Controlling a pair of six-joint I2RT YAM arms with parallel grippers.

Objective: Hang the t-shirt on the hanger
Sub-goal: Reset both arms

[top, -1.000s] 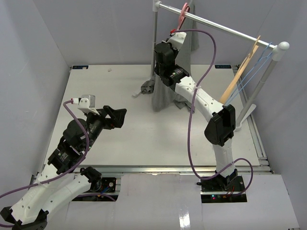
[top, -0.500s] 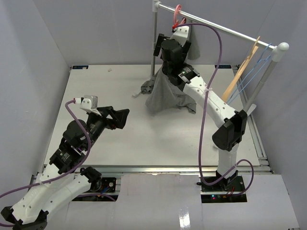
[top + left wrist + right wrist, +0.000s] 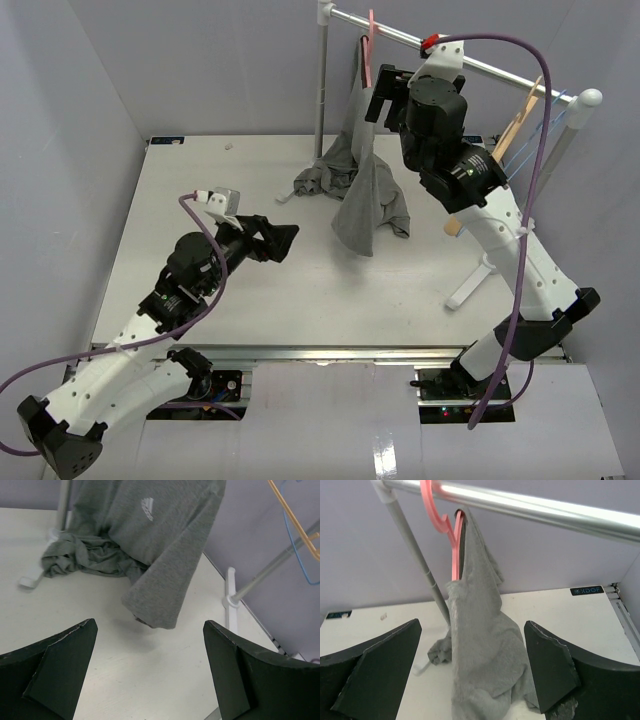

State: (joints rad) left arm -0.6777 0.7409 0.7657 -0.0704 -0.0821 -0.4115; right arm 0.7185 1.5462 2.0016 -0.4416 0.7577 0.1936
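Observation:
The pink hanger (image 3: 371, 45) hangs by its hook on the metal rail (image 3: 470, 60). The grey t-shirt (image 3: 365, 190) drapes from it down to the table, one end bunched by the rail's left post. In the right wrist view the hanger (image 3: 452, 545) runs down into the shirt (image 3: 480, 650). My right gripper (image 3: 383, 92) is open just right of the hanger and apart from the cloth (image 3: 472, 624). My left gripper (image 3: 288, 240) is open high over the table, short of the shirt's hanging sleeve (image 3: 160, 545), with nothing between its fingers (image 3: 150, 623).
A tan wooden hanger (image 3: 500, 140) and a thin blue wire hanger (image 3: 545, 125) hang at the rail's right end. The rail's left post (image 3: 322, 90) stands behind the shirt; the right post's foot (image 3: 470, 285) rests on the table by my right arm.
My right gripper opened, let go at the hanger and drew back up and to the right. The shirt now hangs free on the rail. My left arm reached forward toward the shirt.

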